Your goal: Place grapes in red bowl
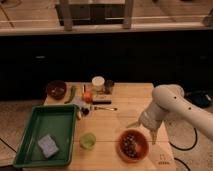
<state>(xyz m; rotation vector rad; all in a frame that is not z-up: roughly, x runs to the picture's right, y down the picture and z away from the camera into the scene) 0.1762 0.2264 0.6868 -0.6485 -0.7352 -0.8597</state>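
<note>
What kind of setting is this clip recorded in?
Probably a lab or test kitchen: a wooden table set with staged items, the red bowl holding the grapes, a green tray, a railing behind. The gripper hangs just above the bowl.

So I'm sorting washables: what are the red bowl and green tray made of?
Red bowl, holding the grapes: probably plastic, smooth even colour. Green tray: likely plastic, uniform matte green. The gripper hangs beside the bowl.

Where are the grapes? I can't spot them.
In the red bowl at the table's front right: grapes, right of the green cup, beside the gripper.
</note>
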